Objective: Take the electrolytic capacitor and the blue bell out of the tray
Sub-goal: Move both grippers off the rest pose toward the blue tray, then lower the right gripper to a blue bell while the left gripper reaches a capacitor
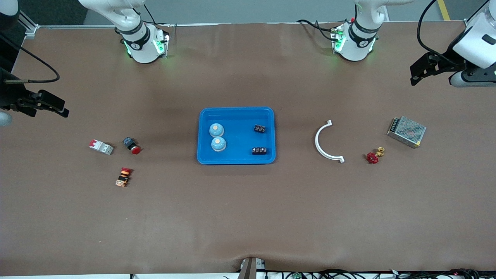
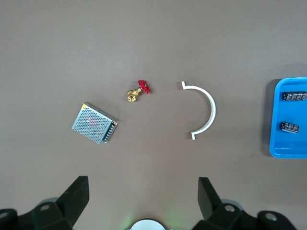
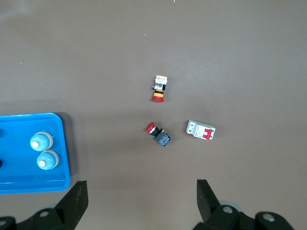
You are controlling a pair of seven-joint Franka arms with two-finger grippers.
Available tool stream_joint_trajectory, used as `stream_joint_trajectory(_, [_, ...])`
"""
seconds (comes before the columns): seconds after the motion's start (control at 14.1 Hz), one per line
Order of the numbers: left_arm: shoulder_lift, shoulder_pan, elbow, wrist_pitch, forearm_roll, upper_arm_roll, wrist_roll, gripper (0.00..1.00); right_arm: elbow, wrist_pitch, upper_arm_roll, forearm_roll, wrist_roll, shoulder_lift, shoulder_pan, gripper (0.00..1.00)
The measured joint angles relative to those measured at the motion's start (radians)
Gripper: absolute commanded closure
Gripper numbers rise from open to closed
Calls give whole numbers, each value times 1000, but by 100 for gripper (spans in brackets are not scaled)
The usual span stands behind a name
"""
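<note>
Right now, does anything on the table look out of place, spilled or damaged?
Nothing stands out. The blue tray holds two round blue bells and two black capacitors, only the capacitors apart. The other parts lie loose on the table, none visibly broken. Both arms wait at the table's ends, left tool and right tool open.

- Two pale blue domed bells (image 1: 217,136) are sitting upright, touching, in the blue tray (image 1: 236,159).
- Two black capacitors (image 1: 259,139) are lying apart in the tray, toward the left arm's end.
</note>
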Motion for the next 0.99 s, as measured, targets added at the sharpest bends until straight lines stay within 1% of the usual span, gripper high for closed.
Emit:
stream_joint_trajectory(0.28, [37,-7,1,0,-2,-5,-4,0,-1,0,-6,-2,-1,0,-3,0])
stream_joint_trajectory(0.5, [61,-16,-25,14,-19,-41,-97,0,-15,1,-8,-6,-12,7,-30,0])
stream_joint_trajectory(0.57, [66,-17,-50,41,-31,-61,-143,0,-49,16,-9,-3,1,9,-34,0])
stream_joint_trajectory(0.71, [73,-20,-112,105,-50,-107,-258,0,-178,138,-4,4,111,-2,-27,0])
stream_joint_trajectory(0.85, [78,-22,-180,184,-56,-161,-375,0,-348,277,2,6,254,-37,19,0])
stream_joint_trajectory(0.99, [81,-25,-251,272,-57,-212,-490,0,-476,349,8,6,424,-70,100,0])
